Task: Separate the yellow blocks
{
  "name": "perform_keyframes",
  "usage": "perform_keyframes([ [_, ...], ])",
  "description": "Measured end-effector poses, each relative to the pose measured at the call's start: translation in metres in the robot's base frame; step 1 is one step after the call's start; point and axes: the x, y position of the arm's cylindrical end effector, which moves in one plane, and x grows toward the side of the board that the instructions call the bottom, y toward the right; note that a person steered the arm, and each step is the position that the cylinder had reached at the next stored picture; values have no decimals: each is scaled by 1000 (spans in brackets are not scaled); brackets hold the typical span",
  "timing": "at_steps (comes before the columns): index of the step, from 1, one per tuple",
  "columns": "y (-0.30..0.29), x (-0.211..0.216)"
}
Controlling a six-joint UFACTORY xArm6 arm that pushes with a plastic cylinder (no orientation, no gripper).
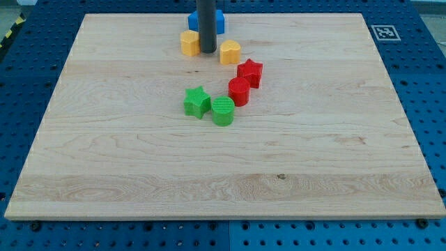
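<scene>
Two yellow blocks sit near the view's top centre of the wooden board [139, 174]. A yellow hexagon-like block [189, 42] is on the left and a yellow heart-shaped block [230, 51] is on the right. My tip [208, 51] stands between them, close to the left yellow block's right side and a little left of the heart. The dark rod rises out of the view's top and hides part of a blue block [219, 20] behind it.
A red star [250, 72] and a red cylinder [239, 91] lie just below the yellow heart. A green star [197, 102] and a green cylinder [223, 111] sit touching near the board's middle. Blue pegboard [21, 84] surrounds the board.
</scene>
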Motion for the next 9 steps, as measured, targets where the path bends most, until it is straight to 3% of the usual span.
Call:
perform_keyframes([
  [6, -139, -35],
  [9, -150, -43],
])
